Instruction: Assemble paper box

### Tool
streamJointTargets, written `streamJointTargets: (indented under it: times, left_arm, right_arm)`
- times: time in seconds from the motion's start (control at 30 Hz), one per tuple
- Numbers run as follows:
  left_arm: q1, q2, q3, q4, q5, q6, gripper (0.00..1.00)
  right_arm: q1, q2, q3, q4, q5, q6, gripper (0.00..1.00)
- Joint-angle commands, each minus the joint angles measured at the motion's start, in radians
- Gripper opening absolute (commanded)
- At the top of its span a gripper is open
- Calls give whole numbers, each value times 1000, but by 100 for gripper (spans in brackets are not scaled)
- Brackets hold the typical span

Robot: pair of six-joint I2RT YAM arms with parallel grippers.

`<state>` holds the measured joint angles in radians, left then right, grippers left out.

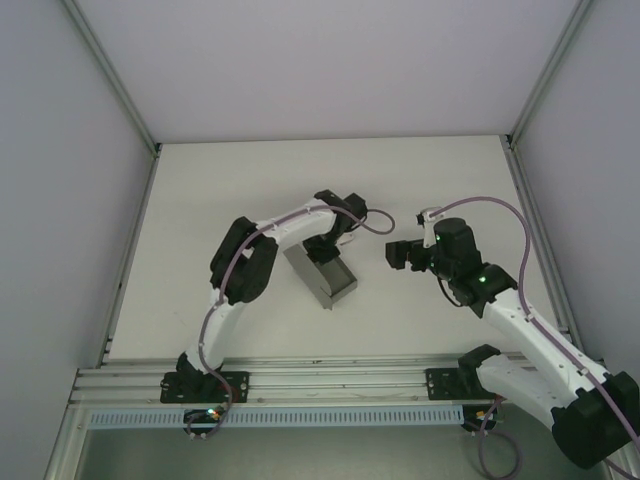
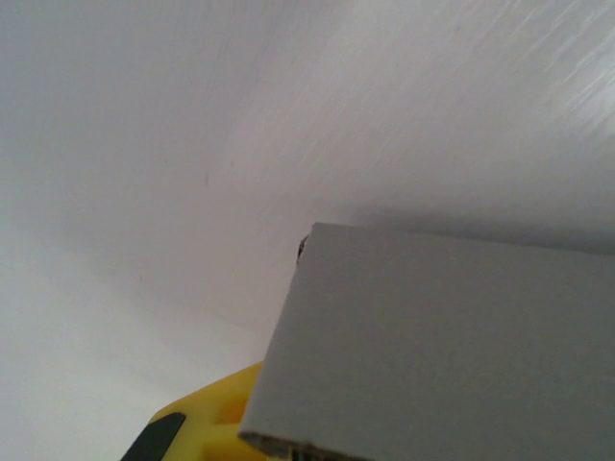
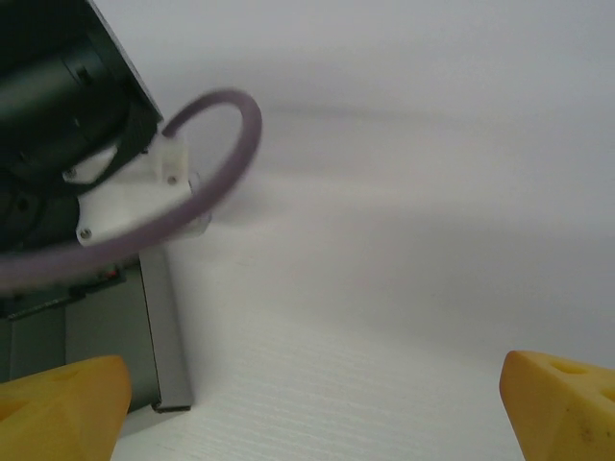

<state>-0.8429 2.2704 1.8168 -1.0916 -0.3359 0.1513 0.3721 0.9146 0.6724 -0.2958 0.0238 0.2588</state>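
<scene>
Paper box (image 1: 328, 281) on white table (image 1: 250, 180), left hand (image 1: 336, 243) clenched on its far wall, right hand (image 1: 394, 255) released nearby

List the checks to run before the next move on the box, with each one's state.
1. Left pincer shut on the paper box wall: ok.
2. Right pincer open, jaws wide apart: ok.
3. Right pincer apart from the box, with bare table between them: ok.
4. All box walls folded up: cannot tell.
5. Box sitting flat on the table: cannot tell.
6. Right pincer's approach free of the left arm's cable: not ok, it loops out on that side.
</scene>
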Motion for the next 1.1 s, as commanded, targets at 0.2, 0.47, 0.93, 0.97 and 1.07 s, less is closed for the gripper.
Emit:
streamJointTargets:
  times: [0.2, 0.47, 0.93, 0.97, 1.07]
  left_arm:
    - [-12, -107, -120, 294, 46, 96, 26]
    - [-13, -295, -136, 269, 166, 205, 81]
    - [123, -753, -366, 540, 182, -210, 100]
    - [152, -815, -414, 565, 209, -260, 100]
    - [238, -1008, -606, 636, 228, -402, 100]
  right_arm:
    - [-24, -42, -17, -23, -16, -22, 100]
    - [-32, -85, -19, -54, -67, -36, 100]
    - [-31, 50, 29, 20, -362, -222, 100]
    - [-31, 110, 60, 33, -400, -254, 100]
    - [-28, 326, 193, 43, -504, -400, 99]
